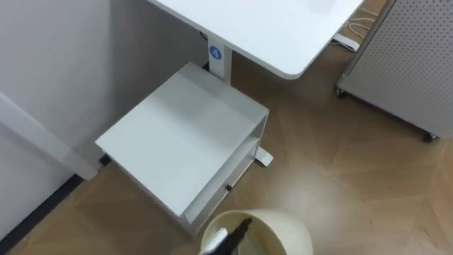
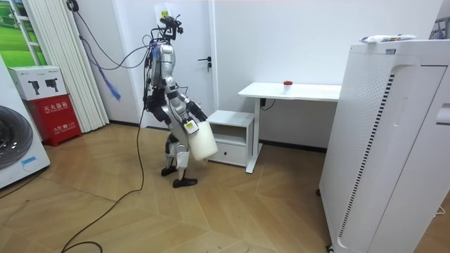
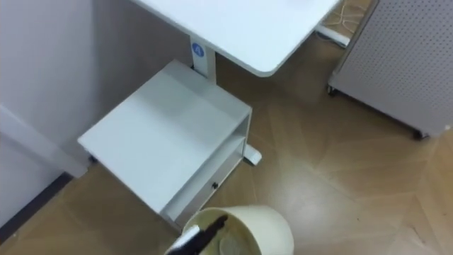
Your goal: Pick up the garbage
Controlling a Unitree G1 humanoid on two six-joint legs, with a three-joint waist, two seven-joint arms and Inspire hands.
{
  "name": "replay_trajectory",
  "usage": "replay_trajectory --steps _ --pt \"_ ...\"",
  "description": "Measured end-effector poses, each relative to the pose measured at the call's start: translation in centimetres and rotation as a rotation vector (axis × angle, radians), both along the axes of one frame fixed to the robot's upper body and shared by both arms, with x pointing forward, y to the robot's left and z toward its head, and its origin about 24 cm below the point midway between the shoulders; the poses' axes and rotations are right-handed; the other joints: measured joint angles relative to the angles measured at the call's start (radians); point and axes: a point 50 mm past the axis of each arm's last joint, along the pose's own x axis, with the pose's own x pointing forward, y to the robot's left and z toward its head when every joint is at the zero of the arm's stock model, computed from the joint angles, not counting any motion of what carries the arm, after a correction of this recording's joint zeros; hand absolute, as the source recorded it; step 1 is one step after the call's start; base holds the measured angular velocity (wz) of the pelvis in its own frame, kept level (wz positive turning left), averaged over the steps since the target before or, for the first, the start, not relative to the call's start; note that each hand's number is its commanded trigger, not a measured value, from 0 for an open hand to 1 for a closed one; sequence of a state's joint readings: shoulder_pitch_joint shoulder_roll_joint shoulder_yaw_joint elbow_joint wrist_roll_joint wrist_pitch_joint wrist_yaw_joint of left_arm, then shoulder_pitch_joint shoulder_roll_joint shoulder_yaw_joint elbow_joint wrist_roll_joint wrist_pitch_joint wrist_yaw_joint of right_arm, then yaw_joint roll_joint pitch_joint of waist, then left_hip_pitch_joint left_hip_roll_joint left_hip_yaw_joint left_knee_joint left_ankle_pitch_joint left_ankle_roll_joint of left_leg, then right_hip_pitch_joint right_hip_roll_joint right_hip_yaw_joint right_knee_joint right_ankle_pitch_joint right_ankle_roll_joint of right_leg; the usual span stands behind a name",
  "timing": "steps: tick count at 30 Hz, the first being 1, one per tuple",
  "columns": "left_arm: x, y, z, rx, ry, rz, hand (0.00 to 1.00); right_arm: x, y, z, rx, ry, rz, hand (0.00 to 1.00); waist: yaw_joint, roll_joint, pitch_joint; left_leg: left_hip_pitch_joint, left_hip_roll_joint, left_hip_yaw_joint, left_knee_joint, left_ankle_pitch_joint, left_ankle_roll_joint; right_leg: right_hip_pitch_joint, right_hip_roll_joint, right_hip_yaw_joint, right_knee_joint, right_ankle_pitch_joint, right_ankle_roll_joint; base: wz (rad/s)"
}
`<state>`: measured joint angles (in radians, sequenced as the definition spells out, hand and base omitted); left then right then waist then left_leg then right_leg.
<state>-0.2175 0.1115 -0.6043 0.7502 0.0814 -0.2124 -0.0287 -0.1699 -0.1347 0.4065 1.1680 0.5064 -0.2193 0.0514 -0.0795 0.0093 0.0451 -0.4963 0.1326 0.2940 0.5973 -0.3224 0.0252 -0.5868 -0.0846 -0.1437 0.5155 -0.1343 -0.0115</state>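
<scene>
Small red item: on the desk, centre right of the room view; too small to identify.
Bin: bottom centre of the eye views, cut off by the lower edge.
Hand: dark fingers at the bin's rim; which hand, and its grip, cannot be told.
Cabinet: centre left.

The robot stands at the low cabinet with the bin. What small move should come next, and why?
Probably a step toward the white desk: the small red-capped item on it looks like the likely garbage and seems out of reach, while the pale bin hangs over the floor beside the low cabinet.
</scene>
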Motion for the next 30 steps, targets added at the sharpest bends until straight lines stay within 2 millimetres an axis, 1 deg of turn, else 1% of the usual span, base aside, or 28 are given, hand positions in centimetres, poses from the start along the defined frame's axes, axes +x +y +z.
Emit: replay_trajectory --steps 2,3,4,7,8,10,12,13,15,16,17,18,20,21,22,24,26,27,28,29,30 --pt "0.8 -0.4 1.6 -0.054 -0.075 -0.010 0.00 -0.4 -0.6 -0.1 -0.003 0.010 0.008 1.00 0.001 0.000 -0.0001 0.039 -0.008 -0.002 -0.031 0.005 0.000 0.041 0.001 -0.007 -0.021 0.002 0.005 0.07" --pt "1.0 -0.4 2.0 -0.068 -0.093 -0.010 0.00 -0.5 -0.7 -0.1 0.000 0.011 0.003 1.00 -0.001 0.000 -0.0001 0.048 -0.008 -0.002 -0.036 0.005 0.000 0.052 0.001 -0.008 -0.029 0.002 0.006 0.00" --pt "1.2 -0.3 2.5 -0.088 -0.119 -0.008 0.00 -0.6 -1.1 -0.1 0.005 0.011 -0.010 1.00 -0.002 -0.001 -0.0004 0.073 -0.020 -0.002 -0.055 0.006 -0.002 0.074 0.000 -0.009 -0.040 0.003 0.010 0.00" --pt "1.4 -0.3 3.5 -0.115 -0.165 -0.013 0.00 -1.0 -1.9 -0.1 -0.006 0.016 -0.022 1.00 -0.003 0.000 -0.0009 0.142 -0.030 0.003 -0.106 0.011 -0.002 0.134 -0.003 -0.011 -0.073 0.002 0.020 0.00" --pt "1.3 -0.3 3.7 -0.120 -0.173 -0.015 0.00 -1.2 -2.1 -0.2 -0.008 0.021 -0.031 1.00 -0.005 0.000 -0.0015 0.169 -0.040 0.002 -0.124 0.013 -0.002 0.161 -0.003 -0.013 -0.089 0.002 0.024 0.00" --pt "1.1 -0.2 3.9 -0.126 -0.184 -0.015 0.00 -1.6 -2.5 -0.3 -0.005 0.025 -0.060 1.00 -0.006 -0.001 -0.0037 0.211 -0.042 0.003 -0.147 0.014 -0.003 0.201 -0.003 -0.022 -0.109 0.001 0.028 0.00" --pt "1.0 0.0 4.6 -0.137 -0.217 -0.019 0.00 -1.9 -3.0 -0.2 -0.004 0.021 -0.086 1.00 -0.007 -0.001 -0.0060 0.238 -0.043 0.002 -0.158 0.015 -0.003 0.230 -0.002 -0.026 -0.123 0.001 0.031 0.00" --pt "1.0 0.2 5.1 -0.149 -0.242 -0.015 0.00 -2.0 -3.3 -0.2 -0.006 0.017 -0.102 1.00 -0.007 -0.002 -0.0086 0.256 -0.043 0.002 -0.168 0.015 -0.003 0.244 -0.002 -0.026 -0.125 -0.001 0.033 0.00" --pt "1.1 0.6 5.8 -0.169 -0.277 0.007 0.00 -2.3 -3.4 -0.2 -0.013 0.018 -0.109 1.00 -0.012 -0.004 -0.0103 0.295 -0.045 0.003 -0.192 0.017 -0.003 0.276 -0.001 -0.027 -0.133 -0.001 0.034 0.00" --pt "1.2 0.7 6.5 -0.184 -0.306 0.019 0.00 -2.5 -3.6 -0.3 -0.017 0.021 -0.112 1.00 -0.016 -0.006 -0.0124 0.320 -0.046 0.005 -0.207 0.017 -0.004 0.298 0.001 -0.027 -0.143 -0.001 0.034 0.00" --pt "1.2 0.9 7.2 -0.203 -0.337 0.037 0.00 -2.7 -3.7 -0.3 -0.019 0.025 -0.119 1.00 -0.025 -0.007 -0.0180 0.343 -0.049 0.006 -0.224 0.020 -0.005 0.319 0.002 -0.027 -0.153 -0.001 0.034 0.00" --pt "1.2 0.9 7.6 -0.214 -0.353 0.043 0.00 -2.9 -3.8 -0.4 -0.019 0.029 -0.123 1.00 -0.027 -0.009 -0.0199 0.355 -0.051 0.006 -0.233 0.023 -0.005 0.331 0.001 -0.027 -0.160 -0.002 0.036 0.00" --pt "1.2 1.1 8.7 -0.248 -0.404 0.065 0.00 -3.9 -4.0 -0.7 -0.019 0.049 -0.135 1.00 -0.030 -0.011 -0.0310 0.400 -0.058 0.007 -0.263 0.027 -0.005 0.367 0.002 -0.025 -0.177 -0.001 0.038 -0.08" --pt "1.2 1.1 9.0 -0.252 -0.415 0.067 0.00 -4.1 -4.0 -0.8 -0.019 0.053 -0.137 1.00 -0.030 -0.010 -0.0312 0.410 -0.058 0.007 -0.266 0.027 -0.005 0.375 0.003 -0.024 -0.179 -0.001 0.039 -0.08" --pt "1.2 1.1 9.3 -0.258 -0.430 0.070 0.00 -4.7 -4.0 -0.9 -0.023 0.066 -0.143 1.00 -0.030 -0.010 -0.0348 0.431 -0.059 0.007 -0.275 0.027 -0.005 0.394 0.004 -0.023 -0.188 0.000 0.041 -0.10" --pt "1.4 1.5 9.6 -0.260 -0.450 0.098 0.00 -4.9 -4.0 -1.0 -0.024 0.074 -0.147 1.00 -0.032 -0.010 -0.0347 0.459 -0.060 0.023 -0.287 0.027 -0.005 0.413 0.005 -0.023 -0.190 0.001 0.041 -0.18" --pt "1.7 2.2 9.8 -0.254 -0.472 0.150 0.00 -4.8 -4.1 -0.8 -0.018 0.056 -0.159 1.00 -0.036 -0.011 -0.0351 0.495 -0.061 0.055 -0.294 0.027 -0.005 0.432 0.006 -0.022 -0.190 0.002 0.043 -0.32" --pt "1.8 2.4 9.8 -0.254 -0.479 0.163 0.00 -4.8 -4.1 -0.8 -0.014 0.049 -0.164 1.00 -0.038 -0.010 -0.0353 0.501 -0.060 0.063 -0.295 0.027 -0.005 0.435 0.006 -0.023 -0.190 0.003 0.045 -0.35" --pt "2.0 2.9 10.1 -0.255 -0.495 0.194 0.00 -4.8 -4.0 -0.6 -0.007 0.035 -0.170 1.00 -0.043 -0.011 -0.0355 0.509 -0.061 0.085 -0.296 0.027 -0.005 0.434 0.008 -0.023 -0.190 0.005 0.047 -0.40" --pt "2.3 3.5 10.4 -0.254 -0.514 0.234 0.00 -4.6 -3.8 -0.5 -0.001 0.022 -0.164 1.00 -0.048 -0.011 -0.0356 0.511 -0.063 0.108 -0.296 0.027 -0.005 0.425 0.008 -0.025 -0.188 0.013 0.043 -0.50" --pt "2.5 3.9 10.6 -0.252 -0.525 0.252 0.00 -4.5 -3.7 -0.5 0.002 0.018 -0.160 1.00 -0.045 -0.011 -0.0356 0.512 -0.063 0.123 -0.295 0.027 -0.005 0.419 0.009 -0.027 -0.187 0.019 0.039 -0.75"
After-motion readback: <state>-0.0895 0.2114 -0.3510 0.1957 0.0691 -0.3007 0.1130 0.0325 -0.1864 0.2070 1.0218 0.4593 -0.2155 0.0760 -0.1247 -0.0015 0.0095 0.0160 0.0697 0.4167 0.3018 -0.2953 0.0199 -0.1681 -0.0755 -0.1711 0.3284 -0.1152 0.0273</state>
